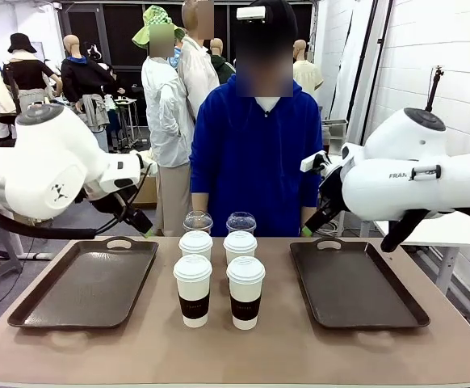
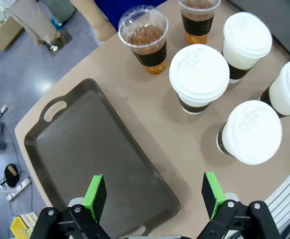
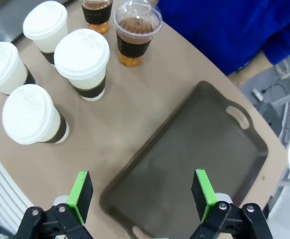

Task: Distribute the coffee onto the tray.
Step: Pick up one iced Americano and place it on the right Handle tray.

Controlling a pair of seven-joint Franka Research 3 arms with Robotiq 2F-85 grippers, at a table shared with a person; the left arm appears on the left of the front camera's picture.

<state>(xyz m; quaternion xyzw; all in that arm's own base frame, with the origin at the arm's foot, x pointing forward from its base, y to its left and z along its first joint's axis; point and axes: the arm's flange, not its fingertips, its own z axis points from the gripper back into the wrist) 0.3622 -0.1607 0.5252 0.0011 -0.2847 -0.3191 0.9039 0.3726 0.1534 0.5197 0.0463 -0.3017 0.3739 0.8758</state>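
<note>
Several coffee cups stand in a cluster mid-table between two dark trays. Two clear dome-lidded cups (image 1: 198, 221) (image 1: 241, 221) are at the back, and white lidded cups with brown sleeves (image 1: 193, 289) (image 1: 245, 291) stand in front of them. My left gripper (image 2: 154, 196) hangs open high above the left tray (image 1: 90, 279), nothing between its green pads (image 2: 95, 196). My right gripper (image 3: 142, 195) is open too, above the right tray (image 1: 356, 283), with the cups (image 3: 81, 62) off to its side. Both trays are bare.
A person in a blue hoodie (image 1: 255, 153) stands at the far edge, right behind the cups. Both arms are raised well above the table. Each tray has a handle cutout (image 1: 119, 243) at its far end.
</note>
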